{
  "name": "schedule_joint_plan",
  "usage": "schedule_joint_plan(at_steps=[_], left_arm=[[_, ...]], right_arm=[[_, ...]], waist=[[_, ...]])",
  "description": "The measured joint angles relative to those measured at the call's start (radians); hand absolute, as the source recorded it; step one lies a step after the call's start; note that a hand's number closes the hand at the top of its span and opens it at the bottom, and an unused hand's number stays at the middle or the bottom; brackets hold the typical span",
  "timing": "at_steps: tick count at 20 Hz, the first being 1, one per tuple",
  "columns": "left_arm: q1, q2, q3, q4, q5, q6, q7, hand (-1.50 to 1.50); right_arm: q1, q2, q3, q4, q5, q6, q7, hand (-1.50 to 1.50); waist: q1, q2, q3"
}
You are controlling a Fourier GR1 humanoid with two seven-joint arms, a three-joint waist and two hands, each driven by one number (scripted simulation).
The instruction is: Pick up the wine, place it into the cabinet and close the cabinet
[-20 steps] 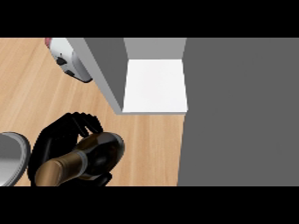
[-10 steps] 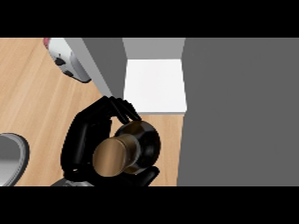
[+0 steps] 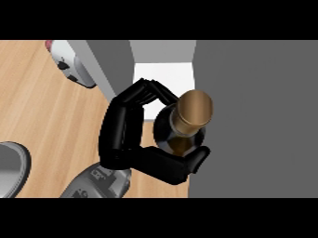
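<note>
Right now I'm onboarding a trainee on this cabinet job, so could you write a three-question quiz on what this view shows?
1. True or false: the wine bottle is lying flat on the wooden counter.
2. Which hand holds the bottle? A) the left hand B) the right hand C) neither hand
3. Fill in: the bottle's gold cap overlaps the front right corner of the white ____ of the open cabinet.

Key
1. False: it is held upright, cap towards the camera.
2. A. The hand comes in at the lower left, with fingers and thumb curled round the bottle.
3. shelf

The right hand is out of view.
</note>
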Motion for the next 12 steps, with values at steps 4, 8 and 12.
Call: schedule_joint_plan(at_steps=[4,8,12], left_arm=[[-0.048,0.000,-0.012,0.066,0.005,0.058,-0.028,1.50],[-0.093,0.000,-0.005,0.116,-0.002,0.078,-0.034,1.50],[-0.107,0.000,-0.004,0.160,0.014,0.097,-0.067,1.50]], right_arm=[[-0.009,-0.004,-0.013,0.003,-0.007,0.006,0.002,-1.50],[0.009,0.002,-0.005,-0.001,-0.013,0.013,0.001,-1.50],[0.016,0.008,0.001,-0.002,-0.015,0.012,-0.006,-1.50]], waist=[[0.000,0.000,0.000],[0.000,0.000,0.000],[0.000,0.000,0.000]])
